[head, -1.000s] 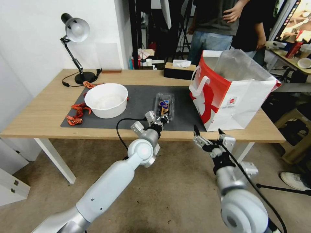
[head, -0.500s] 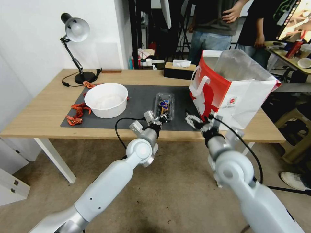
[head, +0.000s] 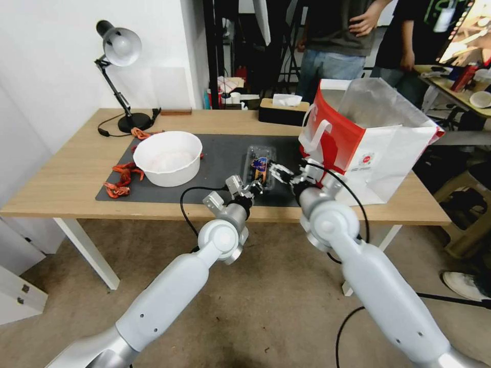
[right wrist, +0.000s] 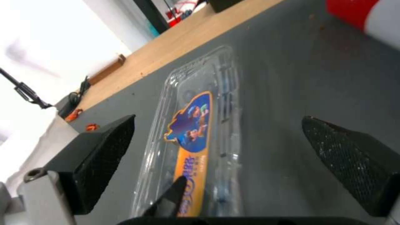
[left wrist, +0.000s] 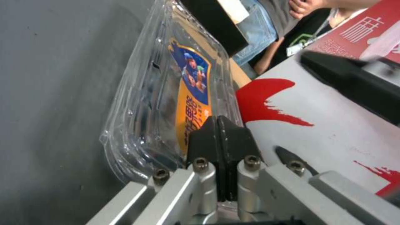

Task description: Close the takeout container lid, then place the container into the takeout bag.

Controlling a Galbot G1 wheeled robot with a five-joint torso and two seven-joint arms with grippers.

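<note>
Clear plastic takeout container lying shut on grey mat, orange-and-blue sticker on its lid, left gripper jaws pressed together at its near end, right gripper jaws spread wide beside it, takeout bag upright nearby, wooden table

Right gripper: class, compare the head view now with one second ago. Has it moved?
Yes. The right gripper has travelled from below the table edge, up and leftward, to beside the takeout container, in front of the takeout bag.

Head camera high, facing down over table; both wrist cameras close on takeout container.
</note>
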